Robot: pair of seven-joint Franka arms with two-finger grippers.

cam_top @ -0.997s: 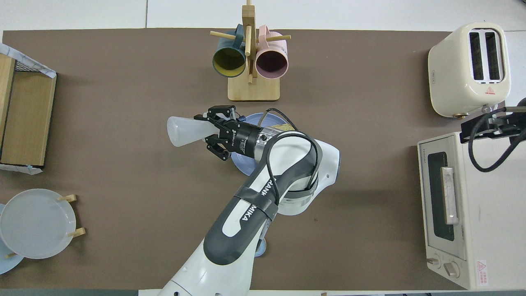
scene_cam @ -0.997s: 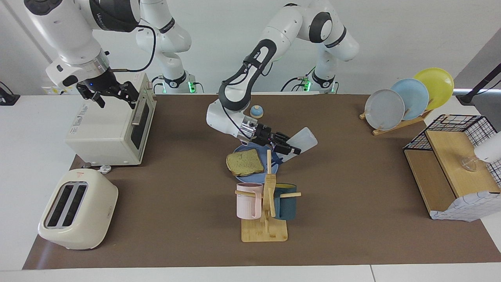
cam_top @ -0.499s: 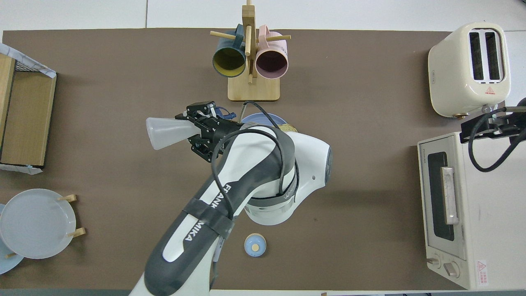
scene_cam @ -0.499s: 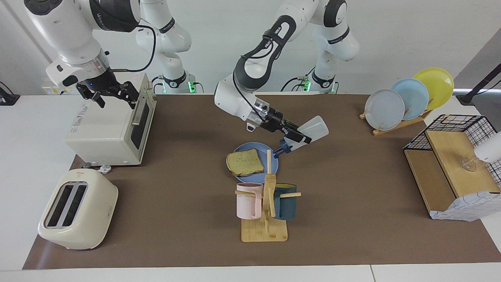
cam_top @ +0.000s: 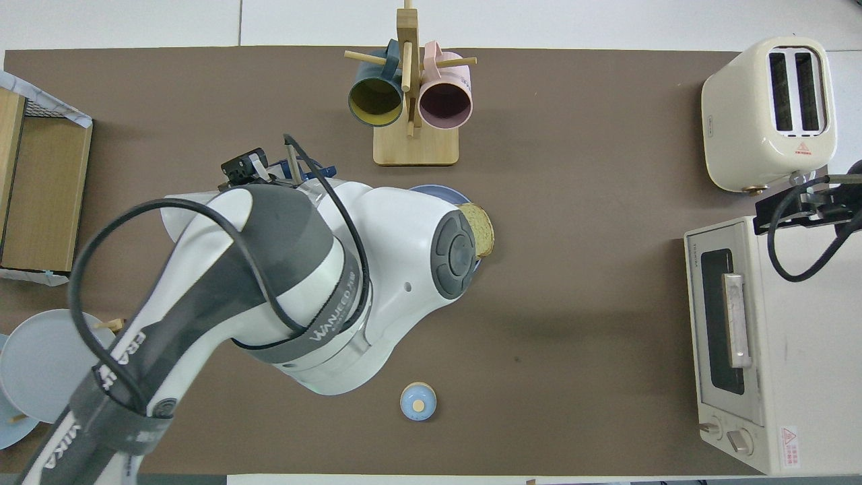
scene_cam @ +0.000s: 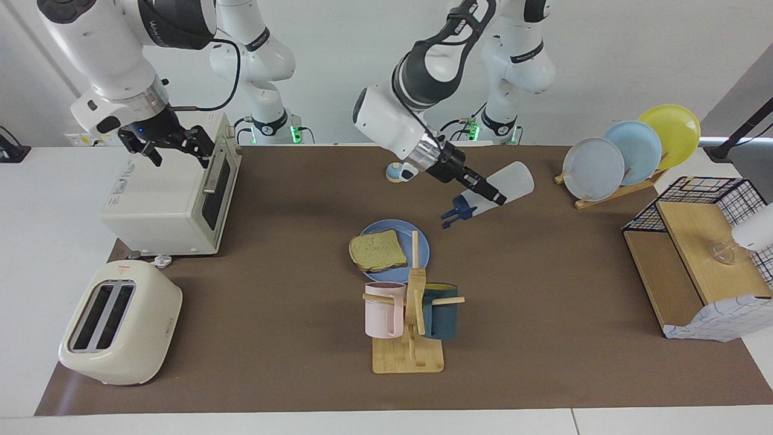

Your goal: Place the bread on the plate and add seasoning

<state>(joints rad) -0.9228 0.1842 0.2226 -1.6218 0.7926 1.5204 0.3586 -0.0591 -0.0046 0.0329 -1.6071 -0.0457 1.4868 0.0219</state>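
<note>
Seasoning now clear of plate

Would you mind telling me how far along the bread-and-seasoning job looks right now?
Done: the bread already lies on the blue plate. In hand: the left end effector is shut on the seasoning bottle, held tilted, cap downward, above the bare mat beside the plate, toward the left arm's end. No seasoning is visible on the bread. Left: probably setting the bottle down. The right end effector waits open over the oven.
</note>
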